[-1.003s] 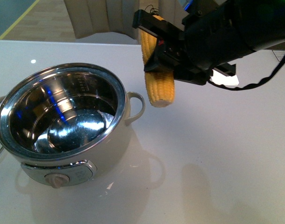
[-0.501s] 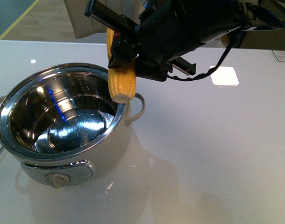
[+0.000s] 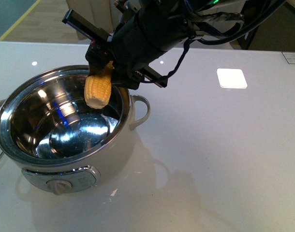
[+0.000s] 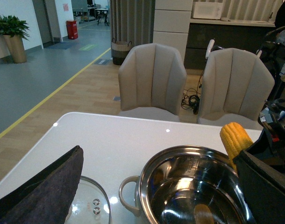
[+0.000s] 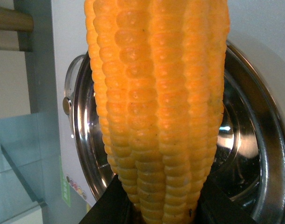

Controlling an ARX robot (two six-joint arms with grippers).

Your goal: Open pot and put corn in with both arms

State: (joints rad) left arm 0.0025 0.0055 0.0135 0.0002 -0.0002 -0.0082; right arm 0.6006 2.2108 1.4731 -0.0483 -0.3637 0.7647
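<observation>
Left gripper: the front view does not show it. The left wrist view shows two dark felt-like fingers far apart, one at each side of the frame, so it is wide open.
Lid: glass lid point(image 4: 93, 206) lies flat on the table point(image 3: 225, 159), just beside the pot's loop handle and partly covered by one finger.
Pot: cream pot point(image 3: 116, 152) stands uncovered on the left part of the table, control knob point(image 3: 57, 186) facing the camera. The steel interior is bare and shiny.
Corn: corn point(image 3: 98, 90) hangs blunt end down over the far right of the pot's mouth. Its lower end sits about level with the rim and touches nothing below.
Right gripper: right gripper point(image 3: 101, 62) is clamped around the corn's upper half, one long black finger point(image 3: 84, 25) jutting up and left.
Right arm: bulky black body with loose cables slants in from the upper right.
</observation>
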